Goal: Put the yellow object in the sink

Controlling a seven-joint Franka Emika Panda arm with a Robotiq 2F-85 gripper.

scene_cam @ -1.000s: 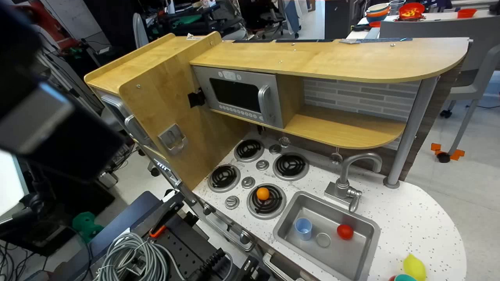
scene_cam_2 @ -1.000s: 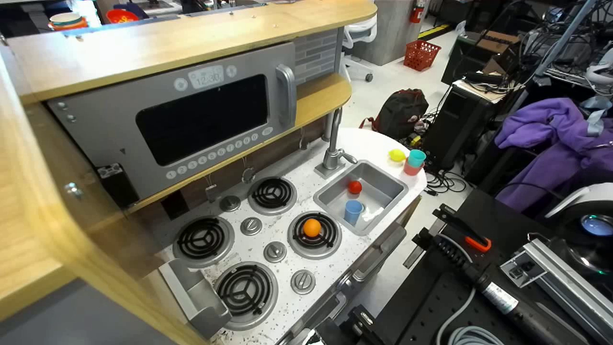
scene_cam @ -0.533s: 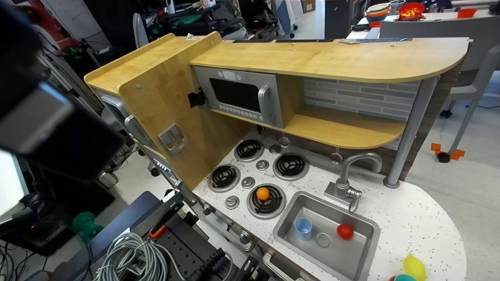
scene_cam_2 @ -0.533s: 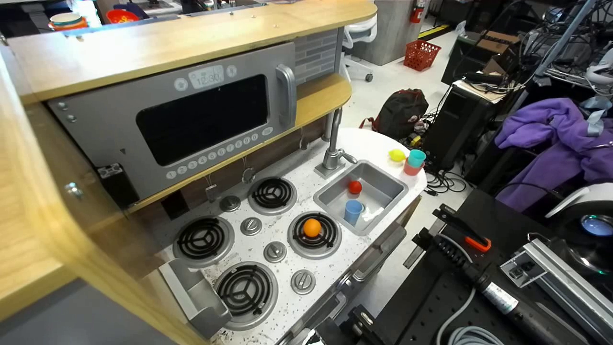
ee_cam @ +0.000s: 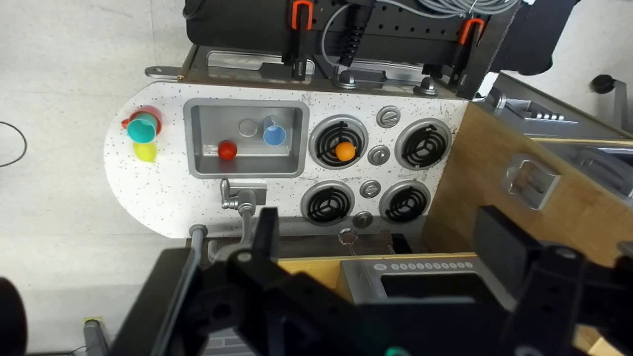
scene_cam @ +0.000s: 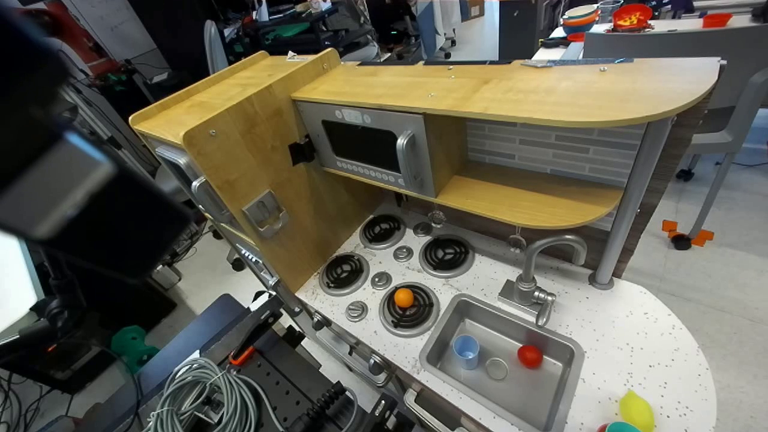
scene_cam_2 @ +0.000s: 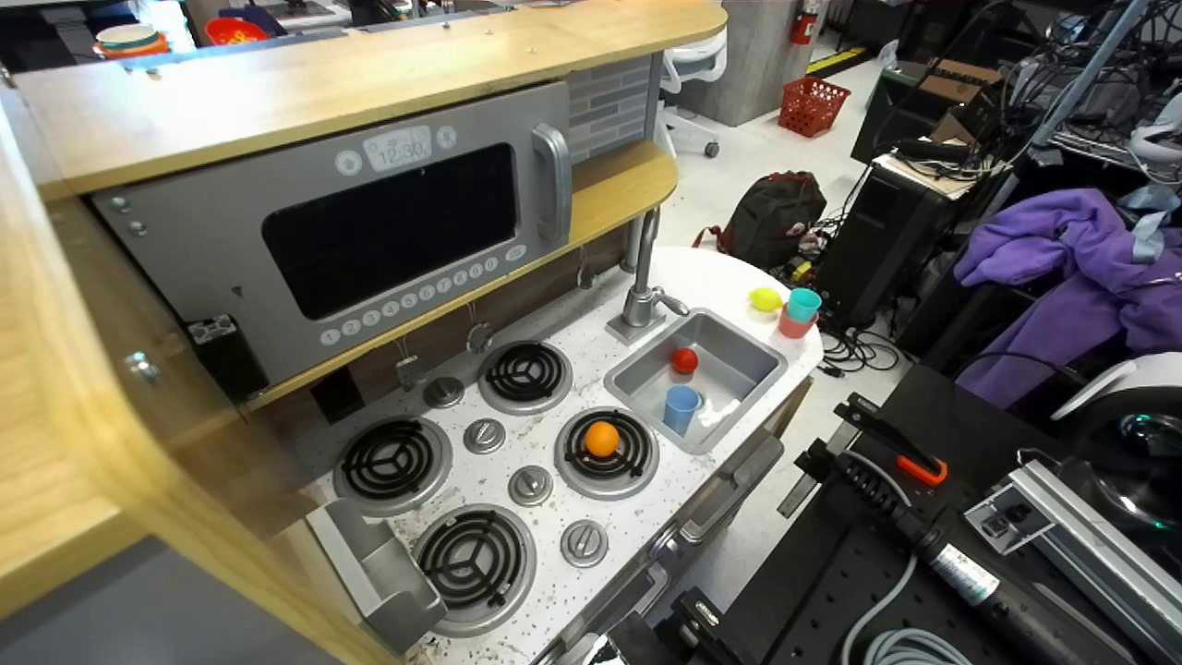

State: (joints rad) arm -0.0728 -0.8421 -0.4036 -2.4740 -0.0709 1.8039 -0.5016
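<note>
While the gripper hangs well apart from everything on the countertop, its fingers spread wide and holding nothing, the task looks to be at its start: reaching, grasping, carrying and releasing all seem left to do.

Nearest past the fingertips in the wrist view, the toy microwave shows in the gap between them, and the wooden top shelf above it is an edge I would keep a descent away from. Just beyond the finger at the left of that view, the faucet rises on the microwave side of the sink, making that the tighter way in. Ahead of the gap, an orange sits on a burner beside the sink. Farther out past the faucet, the sink has a gray rim to clear; a blue cup stands inside, then a red ball, and the sink floor at the end farther from the gripper offers open room.

Farthest from the gripper, well outside that same finger, the lemon lies on the countertop near its rounded edge. Just beside it stands a red cup with a teal cup stacked in or on it; whether they touch the lemon I cannot tell. A finger lowered there could knock the stack.
</note>
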